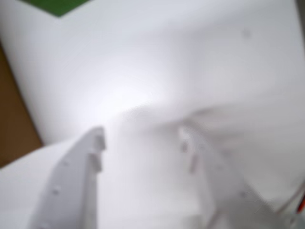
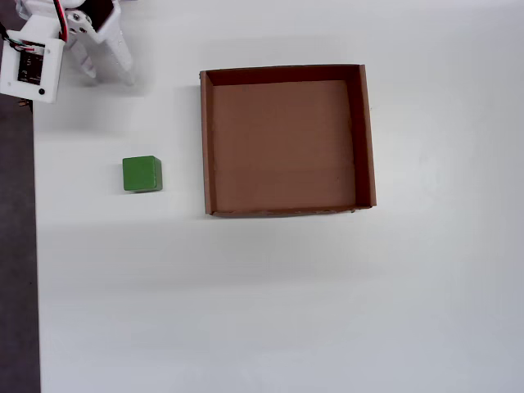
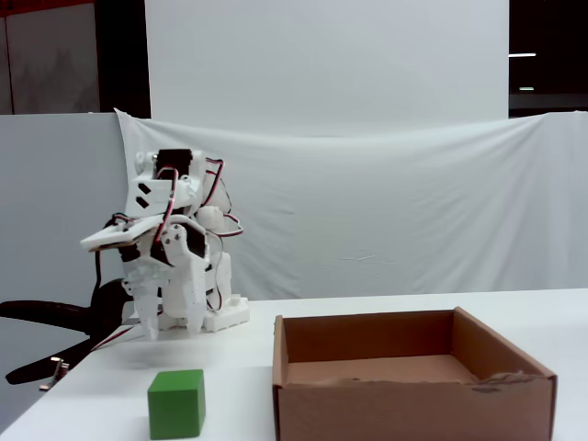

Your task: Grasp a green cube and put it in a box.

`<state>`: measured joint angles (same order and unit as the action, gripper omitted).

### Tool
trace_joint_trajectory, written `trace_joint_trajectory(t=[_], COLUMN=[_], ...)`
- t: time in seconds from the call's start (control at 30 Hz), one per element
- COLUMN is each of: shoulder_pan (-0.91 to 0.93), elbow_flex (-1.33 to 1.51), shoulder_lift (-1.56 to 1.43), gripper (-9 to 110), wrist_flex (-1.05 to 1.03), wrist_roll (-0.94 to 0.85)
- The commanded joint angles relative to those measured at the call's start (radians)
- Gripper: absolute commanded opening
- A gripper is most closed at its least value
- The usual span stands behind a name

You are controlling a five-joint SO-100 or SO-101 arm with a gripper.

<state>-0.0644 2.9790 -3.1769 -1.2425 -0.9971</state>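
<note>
The green cube sits on the white table, left of the box in the overhead view and apart from it. In the fixed view the cube is at the front left and the box at the front right; the box is empty. My gripper hangs at the table's far left corner, above the table and well away from the cube. It is open and empty, with a wide gap between the fingers in the wrist view. Only a corner of the cube shows at the top edge there.
The arm's white base stands at the back left of the table. A white cloth backdrop hangs behind. The table's left edge borders a dark floor. A blurred brown patch shows at the wrist view's left edge.
</note>
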Motion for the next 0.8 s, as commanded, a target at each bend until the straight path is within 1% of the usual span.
trace_joint_trajectory(t=[0.0,0.13,0.3,0.43,0.53,0.63,0.77], shoulder_pan=[0.005,-0.025,-0.060,-0.094,-0.095,-0.094,-0.091], elbow_flex=[-0.006,-0.006,-0.006,-0.008,-0.038,-0.144,-0.376], shoulder_lift=[-0.006,-0.006,-0.003,0.046,0.081,0.196,0.489], gripper=[22,23,22,23,23,24,24], wrist_flex=[0.006,0.006,0.009,0.037,0.097,0.143,0.193], wrist_roll=[0.005,0.005,0.005,0.003,-0.002,-0.005,-0.012])
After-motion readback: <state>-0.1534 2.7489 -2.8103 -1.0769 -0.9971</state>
